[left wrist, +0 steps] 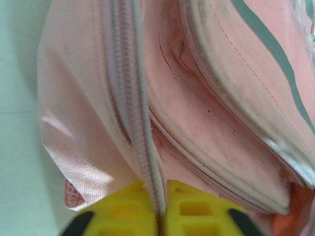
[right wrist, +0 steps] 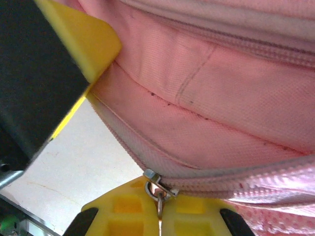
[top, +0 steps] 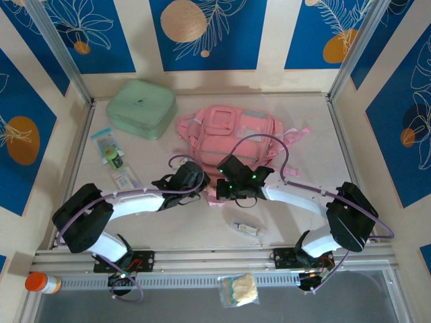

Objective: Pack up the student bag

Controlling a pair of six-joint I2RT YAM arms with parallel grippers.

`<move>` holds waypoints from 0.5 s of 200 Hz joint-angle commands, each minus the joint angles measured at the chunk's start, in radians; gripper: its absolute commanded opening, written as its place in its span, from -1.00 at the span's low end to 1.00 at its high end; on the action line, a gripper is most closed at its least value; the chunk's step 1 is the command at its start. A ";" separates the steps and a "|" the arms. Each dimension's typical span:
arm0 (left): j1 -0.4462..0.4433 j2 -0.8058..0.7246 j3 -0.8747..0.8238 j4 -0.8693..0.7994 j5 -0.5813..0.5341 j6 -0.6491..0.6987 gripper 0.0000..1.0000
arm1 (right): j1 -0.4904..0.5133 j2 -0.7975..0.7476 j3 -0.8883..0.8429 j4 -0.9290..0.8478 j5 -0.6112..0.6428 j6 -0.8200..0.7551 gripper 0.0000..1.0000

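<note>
Early stage: nothing is packed as far as I can see. On the left of the table, a green case (top: 141, 108) sits at the back, a flat packet (top: 110, 149) lies in front of it, and an orange-capped bottle (top: 40, 282) is down on the near rail. All of these are outside the bag.

Left gripper (left wrist: 158, 199) is clamped tight on the bag's zip strip (left wrist: 129, 98), with fabric pinched between the yellow fingers.

Student bag (top: 232, 128) lies flat mid-table toward the back, just right of the green case, its near edge under both grippers.

Right gripper (right wrist: 159, 201) is closed tight on the metal zip pull (right wrist: 156, 186) at the bag's near edge. Zip teeth to the right of the pull look closed; can't tell how much is open on the other side.

A small vial (top: 246, 229) sits on the table just in front of the bag, and a clear pouch (top: 238, 290) lies at the near rail. Neither is in.

My read: one arm braces, the other works the zip – opening comes first, and all loading is left.
</note>
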State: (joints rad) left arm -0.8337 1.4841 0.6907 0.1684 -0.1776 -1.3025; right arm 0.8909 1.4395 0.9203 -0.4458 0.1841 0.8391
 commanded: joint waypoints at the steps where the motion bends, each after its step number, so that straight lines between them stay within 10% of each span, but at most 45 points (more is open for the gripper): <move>1: 0.026 -0.044 0.012 -0.087 -0.130 0.067 -1.00 | 0.016 -0.068 0.020 -0.119 0.010 0.022 -1.00; 100: 0.338 -0.140 -0.002 -0.135 0.189 0.391 -1.00 | -0.173 -0.334 -0.155 -0.264 -0.028 -0.034 -1.00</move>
State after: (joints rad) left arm -0.6033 1.3697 0.6815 0.0608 -0.0189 -1.0538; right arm 0.7624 1.1759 0.8013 -0.5789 0.2043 0.8383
